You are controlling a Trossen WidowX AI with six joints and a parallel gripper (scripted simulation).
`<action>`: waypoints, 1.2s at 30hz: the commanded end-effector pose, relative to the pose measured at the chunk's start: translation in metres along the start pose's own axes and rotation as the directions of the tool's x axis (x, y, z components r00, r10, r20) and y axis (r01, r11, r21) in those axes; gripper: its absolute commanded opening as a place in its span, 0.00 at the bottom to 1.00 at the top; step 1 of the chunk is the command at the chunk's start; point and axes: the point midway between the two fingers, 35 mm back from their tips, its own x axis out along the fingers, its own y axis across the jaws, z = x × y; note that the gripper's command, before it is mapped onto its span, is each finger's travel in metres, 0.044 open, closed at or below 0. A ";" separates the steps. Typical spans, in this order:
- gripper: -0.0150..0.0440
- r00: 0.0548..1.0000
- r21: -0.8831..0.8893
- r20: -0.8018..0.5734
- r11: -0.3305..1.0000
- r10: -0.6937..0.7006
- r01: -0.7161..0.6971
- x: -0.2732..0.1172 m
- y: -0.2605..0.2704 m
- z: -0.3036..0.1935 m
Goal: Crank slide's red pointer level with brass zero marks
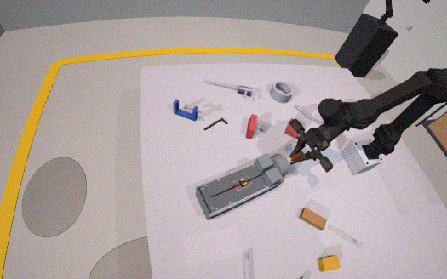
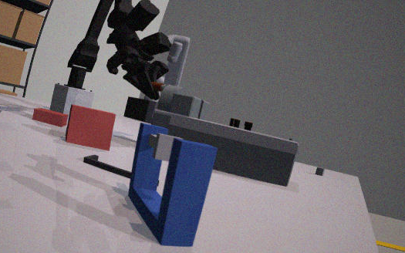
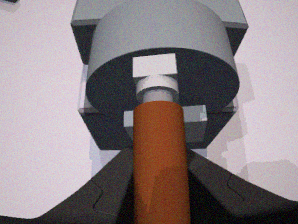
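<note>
The grey crank machine [image 1: 224,197] [image 2: 248,158] lies on the table. On its top, the red pointer [image 1: 236,185] sits just beside the two brass zero marks [image 1: 243,182], on the side away from the crank, a small gap off level. In the exterior view the pointer cannot be made out. The orange crank handle [image 1: 297,156] [image 2: 157,86] [image 3: 160,170] sticks out from the round grey housing [image 1: 279,162] [image 3: 160,30]. My gripper [image 1: 293,159] [image 2: 157,87] [image 3: 153,154] is shut on the handle, one dark finger on each side. The crank's pale arm [image 3: 155,65] shows behind it.
A blue clamp [image 1: 186,113] [image 2: 187,193], a black hex key [image 1: 215,123], a red block [image 1: 252,127] [image 2: 90,128], a caliper [image 1: 226,86] and a grey ring [image 1: 281,93] lie beyond the machine. A brown block [image 1: 312,219] and a yellow block [image 1: 329,263] lie on the near side.
</note>
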 end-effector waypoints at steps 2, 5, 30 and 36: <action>0.25 1.000 0.002 0.007 1.000 -0.026 0.026 -0.001 -0.009 0.001; 0.25 1.000 0.002 0.007 1.000 -0.026 0.026 -0.001 -0.009 0.001; 0.25 1.000 0.002 0.007 1.000 -0.026 0.026 0.000 -0.014 -0.001; 0.25 1.000 0.001 0.007 1.000 -0.026 0.026 0.001 -0.017 -0.002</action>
